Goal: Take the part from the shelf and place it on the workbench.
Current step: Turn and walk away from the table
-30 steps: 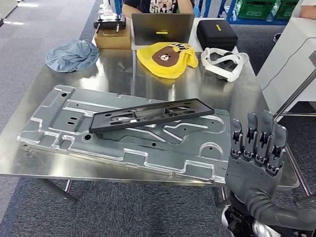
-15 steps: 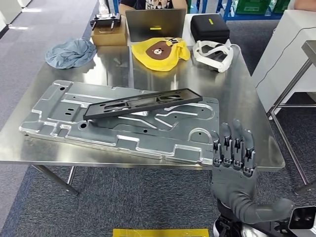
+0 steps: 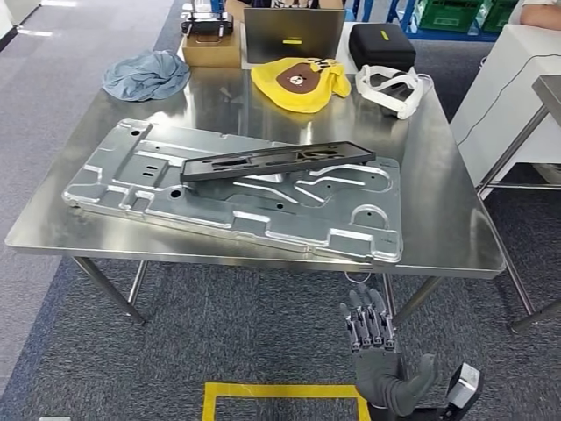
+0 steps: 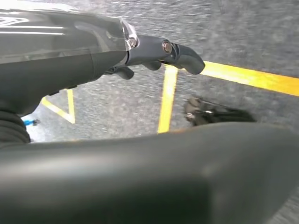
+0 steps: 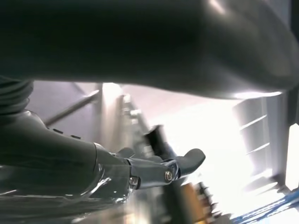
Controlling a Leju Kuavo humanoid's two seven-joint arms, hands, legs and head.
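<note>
Apparently the placing is already done, so look at the long black plastic frame part (image 3: 278, 161) first: it lies flat across the large stamped silver metal panel (image 3: 231, 197), which itself rests on the stainless-steel workbench (image 3: 450, 210). From the panel's centre the black part sits toward twelve o'clock, running from nine to three. Nothing touches it.

You can see the robot's right hand (image 3: 379, 361) well below the bench edge, at about five o'clock from the panel, over the grey carpet and just beside the yellow floor marking (image 3: 284, 393). Its fingers stand straight up and apart, and it holds nothing. The left hand (image 4: 166, 51) hangs over the carpet in its own wrist view; its fingers look extended with nothing in them, though much is blurred.

You would judge the task essentially finished: the part is on the bench and released. At the far edge, toward twelve o'clock, lie a yellow bear-face cloth (image 3: 306, 81) and a blue cloth (image 3: 145, 74).
</note>
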